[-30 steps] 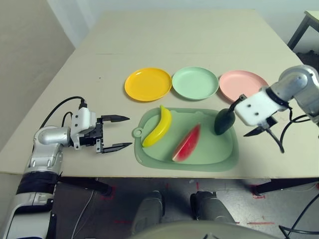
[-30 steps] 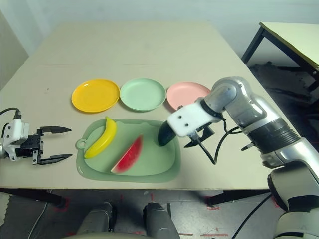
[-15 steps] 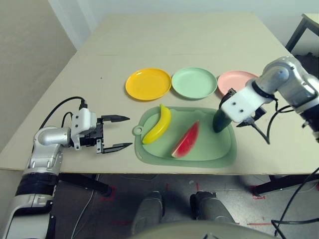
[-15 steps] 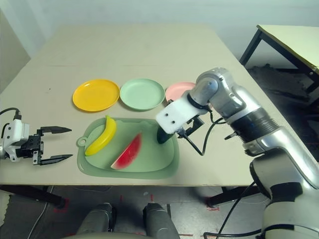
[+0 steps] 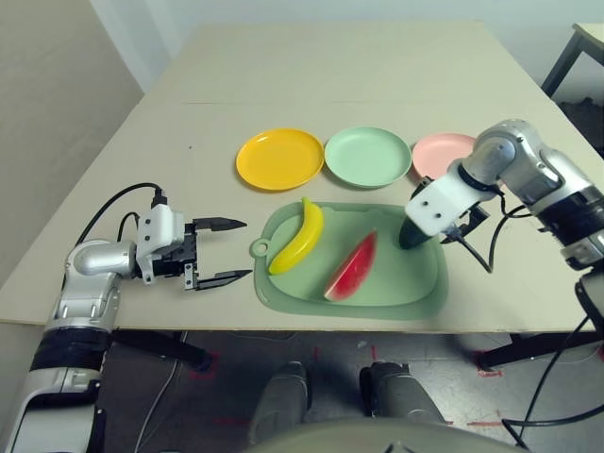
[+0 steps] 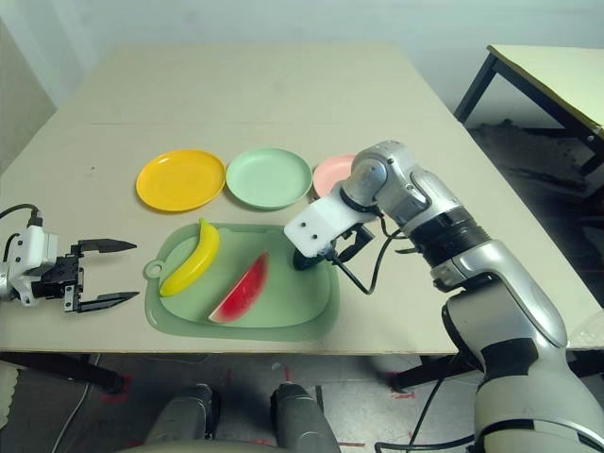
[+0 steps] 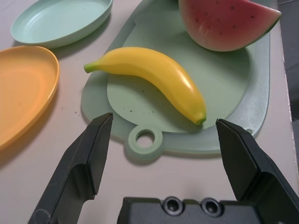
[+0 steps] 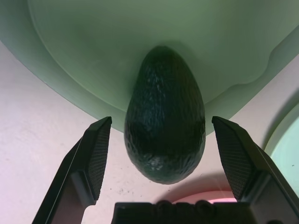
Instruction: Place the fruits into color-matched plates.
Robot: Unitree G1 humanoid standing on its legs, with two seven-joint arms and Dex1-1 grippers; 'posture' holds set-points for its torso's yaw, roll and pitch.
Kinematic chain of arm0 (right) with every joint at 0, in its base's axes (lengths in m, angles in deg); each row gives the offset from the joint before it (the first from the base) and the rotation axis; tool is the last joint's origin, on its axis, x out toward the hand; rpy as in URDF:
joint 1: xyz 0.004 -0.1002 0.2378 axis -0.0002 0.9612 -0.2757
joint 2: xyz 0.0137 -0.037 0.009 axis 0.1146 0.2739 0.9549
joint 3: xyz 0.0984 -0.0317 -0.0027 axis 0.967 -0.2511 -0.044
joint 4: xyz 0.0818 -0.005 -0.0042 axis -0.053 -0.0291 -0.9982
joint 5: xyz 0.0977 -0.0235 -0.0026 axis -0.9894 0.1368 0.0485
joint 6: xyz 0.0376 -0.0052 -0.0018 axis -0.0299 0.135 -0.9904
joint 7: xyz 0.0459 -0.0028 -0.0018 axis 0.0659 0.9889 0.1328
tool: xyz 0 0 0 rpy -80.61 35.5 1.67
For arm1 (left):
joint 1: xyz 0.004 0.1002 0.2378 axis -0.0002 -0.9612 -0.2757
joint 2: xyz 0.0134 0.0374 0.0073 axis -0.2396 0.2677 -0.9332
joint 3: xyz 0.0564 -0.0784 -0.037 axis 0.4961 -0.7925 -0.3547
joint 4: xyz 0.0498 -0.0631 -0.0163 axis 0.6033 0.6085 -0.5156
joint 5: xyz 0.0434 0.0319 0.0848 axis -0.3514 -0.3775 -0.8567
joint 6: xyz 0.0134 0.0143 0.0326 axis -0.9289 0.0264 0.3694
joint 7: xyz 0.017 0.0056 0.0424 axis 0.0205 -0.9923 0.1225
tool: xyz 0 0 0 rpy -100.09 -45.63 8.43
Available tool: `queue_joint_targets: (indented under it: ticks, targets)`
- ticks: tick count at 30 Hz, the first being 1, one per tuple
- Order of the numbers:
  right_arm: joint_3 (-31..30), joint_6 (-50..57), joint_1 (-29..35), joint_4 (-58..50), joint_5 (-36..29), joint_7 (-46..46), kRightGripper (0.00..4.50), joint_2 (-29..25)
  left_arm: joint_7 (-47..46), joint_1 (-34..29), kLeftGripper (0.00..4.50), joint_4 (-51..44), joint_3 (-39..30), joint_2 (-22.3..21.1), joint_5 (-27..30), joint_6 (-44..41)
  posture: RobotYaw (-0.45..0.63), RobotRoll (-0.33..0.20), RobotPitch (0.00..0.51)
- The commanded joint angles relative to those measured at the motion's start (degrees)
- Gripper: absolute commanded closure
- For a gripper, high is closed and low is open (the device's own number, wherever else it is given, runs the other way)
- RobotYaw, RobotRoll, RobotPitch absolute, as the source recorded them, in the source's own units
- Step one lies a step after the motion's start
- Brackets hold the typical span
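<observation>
The right gripper (image 8: 158, 158) is pointing steeply down over the avocado (image 8: 164, 119), its two black fingers standing wide apart, one on each side of the fruit and clear of its skin, so nothing is being held. The avocado is lying on the far-right corner of the green mat (image 5: 415, 288), overhanging the mat's edge, its long axis running between the fingers rather than across them, the fat end toward the wrist. That lineup looks right for a grasp across the narrow width: the coming move is probably a short descent and a squeeze. The mint green plate (image 5: 368, 156) is waiting just beyond the mat, between the yellow-orange plate (image 5: 280, 159) and the pink plate (image 5: 436, 151). The left gripper (image 5: 223, 250) is hanging wide and empty off the mat's left side, facing the banana (image 7: 154, 79), well apart from the avocado; the watermelon wedge (image 5: 351, 269) is lying mid-mat
</observation>
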State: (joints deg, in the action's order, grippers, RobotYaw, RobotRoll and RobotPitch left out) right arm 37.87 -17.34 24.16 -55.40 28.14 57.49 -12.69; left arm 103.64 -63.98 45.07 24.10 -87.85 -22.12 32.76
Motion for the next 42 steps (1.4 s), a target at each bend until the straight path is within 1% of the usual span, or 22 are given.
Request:
queue_joint_targets:
  ticks: [1,8,11,17,22,40,42]
  targets:
    - [0.48,0.22,-0.09,0.63,1.54,-0.07,0.2,0.53,0.0,-0.79,0.0,-1.19,0.27,-0.8,-0.25,-0.47,0.07,0.0,0.115]
    - [0.9,1.49,0.61,1.18,3.07,-0.09,0.2,0.18,0.13,-0.82,0.0,-1.66,0.63,-0.64,-0.51,-0.49,0.07,0.0,0.111]
    - [1.29,4.75,1.05,1.22,3.39,0.4,0.2,0.25,0.21,-0.38,0.0,-1.14,0.79,-0.5,-0.9,0.42,0.06,0.0,0.107]
    - [2.53,11.0,2.35,-2.01,2.47,1.33,0.2,0.64,0.71,0.7,0.0,0.51,0.85,-0.57,-1.11,1.74,0.05,0.0,0.098]
    - [2.37,16.35,3.09,-4.74,1.68,1.37,0.2,0.44,1.38,1.73,0.0,2.1,1.37,-0.5,-1.47,2.82,0.04,0.0,0.095]
    - [2.15,18.96,3.71,-3.89,5.38,1.36,0.2,0.29,1.35,2.84,0.0,3.15,1.21,-0.53,-1.76,4.66,0.05,0.0,0.085]
    - [2.16,19.1,3.79,-3.65,5.22,1.36,0.57,0.46,1.35,2.57,0.0,3.03,1.23,-0.59,-1.75,4.66,0.05,0.0,0.084]
